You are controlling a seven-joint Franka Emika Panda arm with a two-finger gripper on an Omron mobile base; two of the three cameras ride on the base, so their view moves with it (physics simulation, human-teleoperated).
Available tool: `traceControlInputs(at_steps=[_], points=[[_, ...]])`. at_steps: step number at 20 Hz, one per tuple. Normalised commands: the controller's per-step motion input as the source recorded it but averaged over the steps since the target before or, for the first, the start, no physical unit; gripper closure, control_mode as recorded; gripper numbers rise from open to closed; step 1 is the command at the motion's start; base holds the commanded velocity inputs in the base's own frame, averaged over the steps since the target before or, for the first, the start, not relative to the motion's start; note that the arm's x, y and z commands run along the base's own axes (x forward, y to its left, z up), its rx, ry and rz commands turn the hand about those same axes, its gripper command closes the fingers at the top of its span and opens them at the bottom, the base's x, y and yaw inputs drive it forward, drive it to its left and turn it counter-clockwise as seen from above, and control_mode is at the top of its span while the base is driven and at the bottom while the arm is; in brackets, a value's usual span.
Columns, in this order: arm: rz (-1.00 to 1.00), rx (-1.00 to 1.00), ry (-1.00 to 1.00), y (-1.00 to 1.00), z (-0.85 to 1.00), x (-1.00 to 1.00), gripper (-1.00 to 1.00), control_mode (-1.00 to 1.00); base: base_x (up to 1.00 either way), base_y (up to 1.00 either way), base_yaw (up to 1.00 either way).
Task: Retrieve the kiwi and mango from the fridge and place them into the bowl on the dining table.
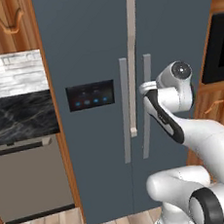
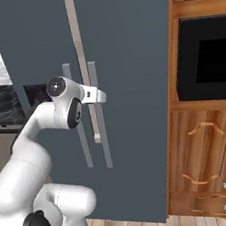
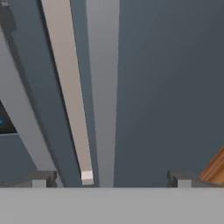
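Directly ahead of the claw (image 3: pixel 109 178), whose fingers stand spread wide and hold nothing, rises the closed fridge (image 1: pixel 87 48); its long pale handle (image 3: pixel 70 96) hangs just left of centre between them.

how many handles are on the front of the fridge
3. A long pale handle runs down the middle of the fridge; two shorter grey bars sit lower, one left of it and one right. Nothing appears to hide others.
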Motion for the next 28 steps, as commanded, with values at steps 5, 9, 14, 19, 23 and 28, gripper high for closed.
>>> traceControlInputs(at_steps=[5,9,14,19,23,28], points=[[0.01,0.02,-0.04,-0.11,-0.04,0.54,-1.0,-1.0,0.0,0.0,0.0],[0.07,0.05,-0.02,-0.01,-0.09,0.55,-1.0,-1.0,0.0,0.0,0.0],[0.11,0.0,0.0,0.0,-0.2,0.68,-1.0,-1.0,0.0,0.0,0.0],[0.08,0.0,-0.01,0.0,-0.18,0.75,-1.0,-1.0,0.0,0.0,0.0],[0.0,0.0,-0.01,0.0,-0.03,0.69,-1.0,-1.0,0.0,0.0,0.0],[0.0,0.0,0.01,0.0,0.0,0.69,-1.0,-1.0,0.0,0.0,0.0]])
